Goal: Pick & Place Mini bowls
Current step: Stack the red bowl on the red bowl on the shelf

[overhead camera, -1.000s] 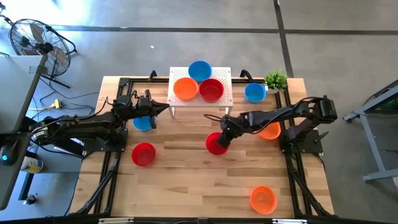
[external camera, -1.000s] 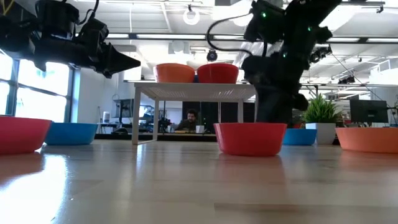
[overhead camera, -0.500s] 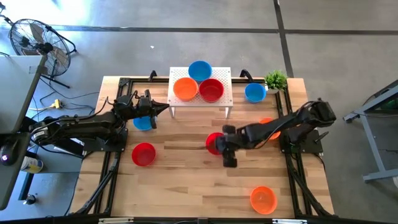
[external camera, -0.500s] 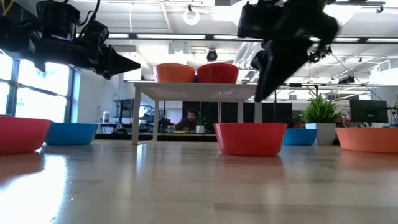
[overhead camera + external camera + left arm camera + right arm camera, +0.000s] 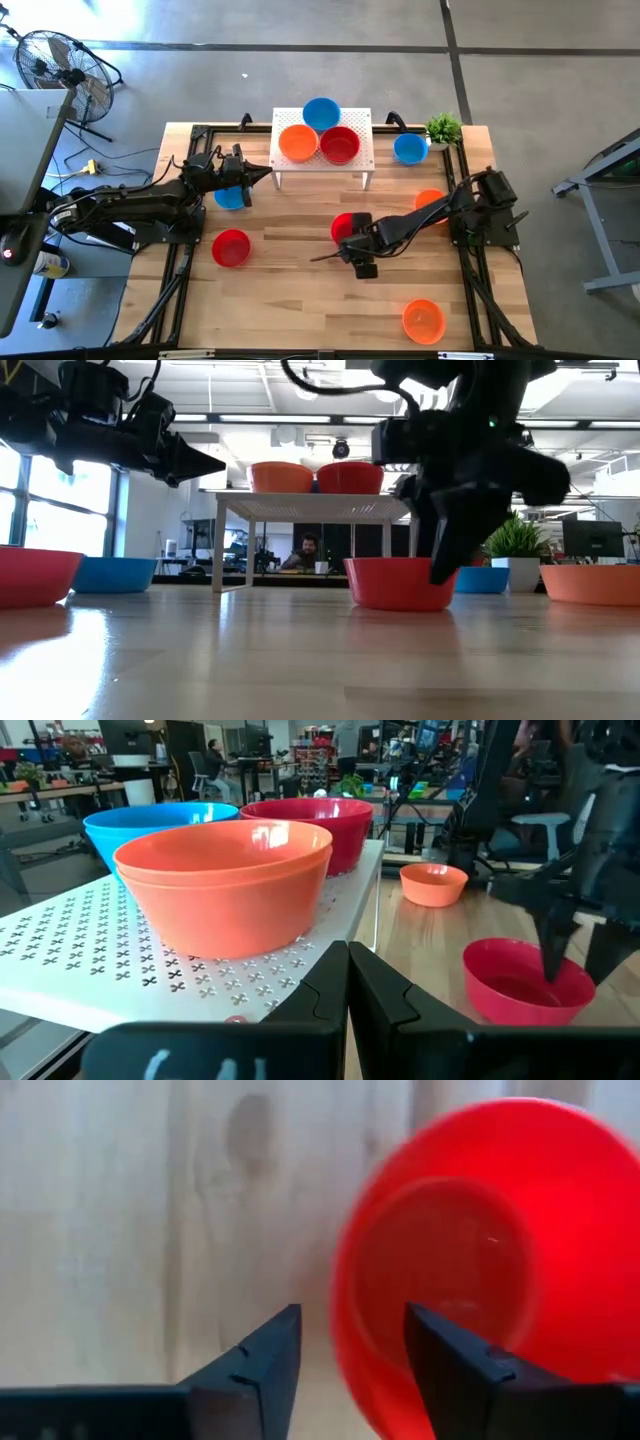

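Red mini bowl is shown beside right gripper, fingers apart; left gripper is seen closed, empty.

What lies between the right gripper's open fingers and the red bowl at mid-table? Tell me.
Nothing: in the right wrist view the right gripper straddles the rim of the red bowl, bare table beside.

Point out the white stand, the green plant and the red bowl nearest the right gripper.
Stand [image 5: 360,146]: high view, bare perforated top near its right edge.
Plant [image 5: 444,128]: high view, middle of its leaves.
Red bowl [image 5: 344,224]: high view, visible inside, beside the right gripper [image 5: 322,257].
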Robot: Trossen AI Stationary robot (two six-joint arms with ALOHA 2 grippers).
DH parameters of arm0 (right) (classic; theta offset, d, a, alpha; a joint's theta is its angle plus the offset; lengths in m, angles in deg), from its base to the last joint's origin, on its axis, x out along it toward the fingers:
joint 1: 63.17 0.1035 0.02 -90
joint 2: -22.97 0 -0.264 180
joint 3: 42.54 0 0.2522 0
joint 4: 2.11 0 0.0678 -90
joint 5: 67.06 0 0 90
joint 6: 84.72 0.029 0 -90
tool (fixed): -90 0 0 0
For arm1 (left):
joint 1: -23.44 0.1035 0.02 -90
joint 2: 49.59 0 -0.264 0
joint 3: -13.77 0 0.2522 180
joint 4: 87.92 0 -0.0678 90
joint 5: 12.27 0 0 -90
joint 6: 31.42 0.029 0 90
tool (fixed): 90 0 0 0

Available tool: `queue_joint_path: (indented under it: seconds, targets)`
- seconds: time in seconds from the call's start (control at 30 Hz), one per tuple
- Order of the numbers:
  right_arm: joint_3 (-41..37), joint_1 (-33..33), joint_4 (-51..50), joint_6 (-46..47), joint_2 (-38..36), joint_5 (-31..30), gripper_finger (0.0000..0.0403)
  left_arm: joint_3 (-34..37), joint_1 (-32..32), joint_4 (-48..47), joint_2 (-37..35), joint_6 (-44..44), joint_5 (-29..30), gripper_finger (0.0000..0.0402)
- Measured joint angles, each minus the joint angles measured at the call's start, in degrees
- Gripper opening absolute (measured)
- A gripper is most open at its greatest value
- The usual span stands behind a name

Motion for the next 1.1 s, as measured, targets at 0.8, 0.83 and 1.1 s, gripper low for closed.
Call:
queue_joint_path:
  seconds: [0.8,0.83,1.1]
  targets:
    - [8.65,-5.4,-3.17,2.21,-12.74,7.23,0.0006,0.0,0.0,0.02,0.0,-0.02,0.02,0.0]
    - [9.28,-5.57,-5.09,2.82,-12.29,7.19,0.0012,0.0,0.0,0.04,0.0,-0.02,0.02,0.0]
    - [8.04,-2.7,-9.36,3.71,-6.28,7.02,0.0111,0.0,0.0,-0.44,-0.01,-0.02,0.02,0.0]
